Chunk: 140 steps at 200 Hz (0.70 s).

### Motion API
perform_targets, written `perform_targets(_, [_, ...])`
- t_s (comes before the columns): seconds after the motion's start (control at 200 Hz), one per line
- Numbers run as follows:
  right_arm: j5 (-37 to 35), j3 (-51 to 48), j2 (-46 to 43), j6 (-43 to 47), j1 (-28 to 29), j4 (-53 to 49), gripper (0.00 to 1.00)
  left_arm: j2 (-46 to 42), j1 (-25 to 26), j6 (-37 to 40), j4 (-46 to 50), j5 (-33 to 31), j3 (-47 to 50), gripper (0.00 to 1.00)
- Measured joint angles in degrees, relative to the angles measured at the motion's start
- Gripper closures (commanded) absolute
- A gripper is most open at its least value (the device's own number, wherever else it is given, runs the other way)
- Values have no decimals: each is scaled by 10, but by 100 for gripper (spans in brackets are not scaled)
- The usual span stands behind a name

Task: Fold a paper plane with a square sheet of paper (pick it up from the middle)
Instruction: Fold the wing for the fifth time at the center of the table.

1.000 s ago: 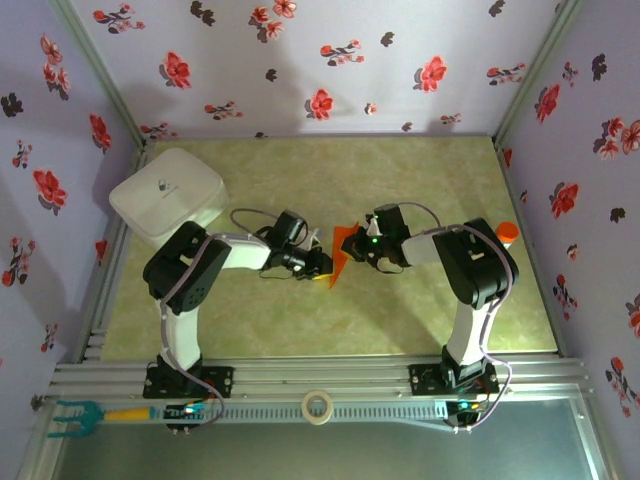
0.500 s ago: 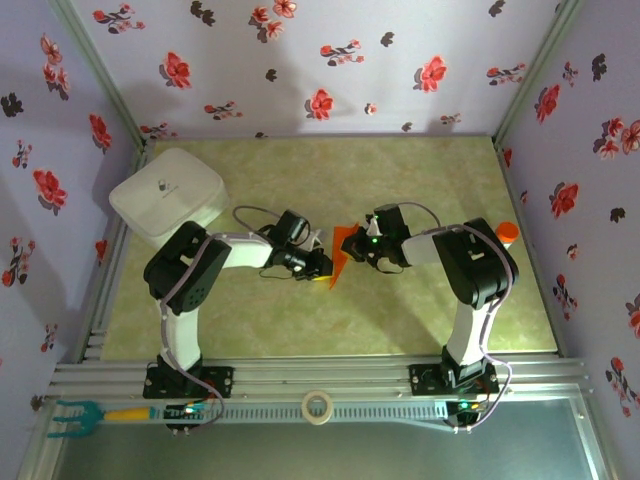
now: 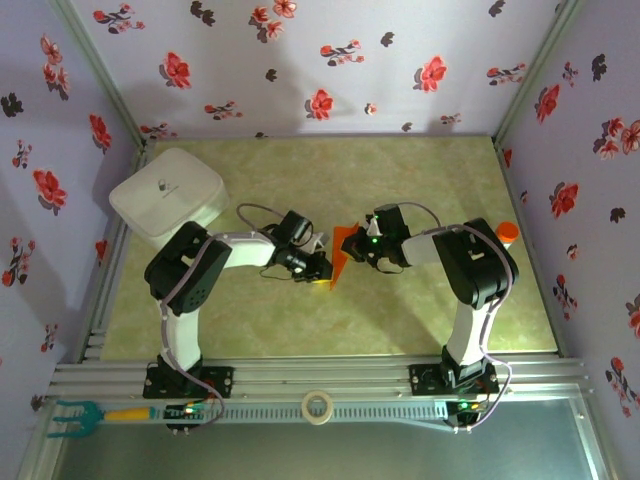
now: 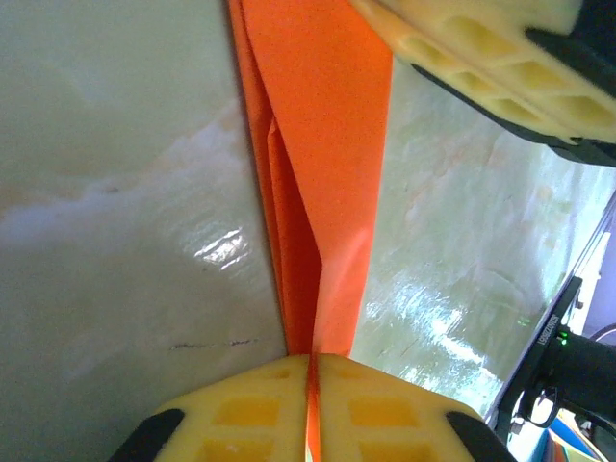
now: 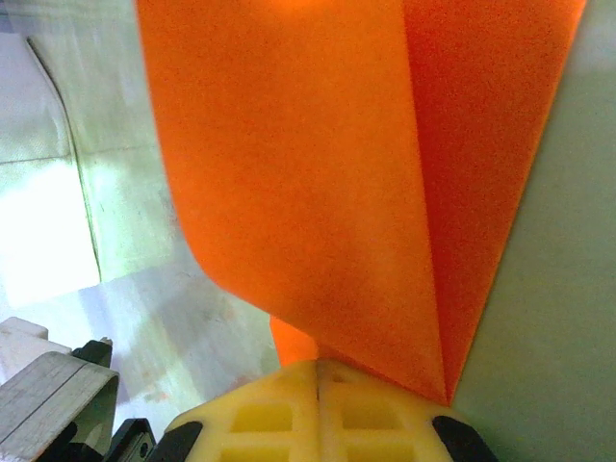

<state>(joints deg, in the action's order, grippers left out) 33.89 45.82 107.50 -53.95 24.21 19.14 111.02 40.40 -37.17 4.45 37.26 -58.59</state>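
The square sheet of paper (image 3: 342, 256) is bright orange and folded into a narrow pointed wedge, a paper plane shape with layered flaps, held between the two arms at mid-table. My left gripper (image 3: 321, 268) pinches its near tip. In the left wrist view the yellow fingers (image 4: 241, 409) are shut on the paper (image 4: 322, 144), a thin orange edge (image 4: 313, 358) showing between them. My right gripper (image 3: 359, 250) holds the far side. Its jaws (image 5: 319, 364) are shut on the broad curved flap (image 5: 308, 183). The right gripper's yellow finger (image 4: 481, 58) crosses the left wrist view's top corner.
A white lidded box (image 3: 167, 193) sits at the back left. An orange-capped bottle (image 3: 508, 232) stands by the right wall. A tape roll (image 3: 318, 406) and a teal-headed tool (image 3: 75, 415) lie on the front rail. Flowered walls enclose the green tabletop (image 3: 400, 310).
My left gripper has closed tighter on the paper's tip and shifted slightly right. The right gripper has stayed shut on the paper.
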Motion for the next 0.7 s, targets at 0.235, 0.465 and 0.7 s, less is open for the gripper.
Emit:
perform_targets(0.235, [0,0,0,0,0,0,98,-1,2,4,8,-3,-3,87])
perform_targets(0.465, [0,0,0,0,0,0,98,-31,10,-1,23,-34,17,82])
perform_targets(0.7, [0,0,0,0,0,0,98,-79,11,-17,4,-63,39,78])
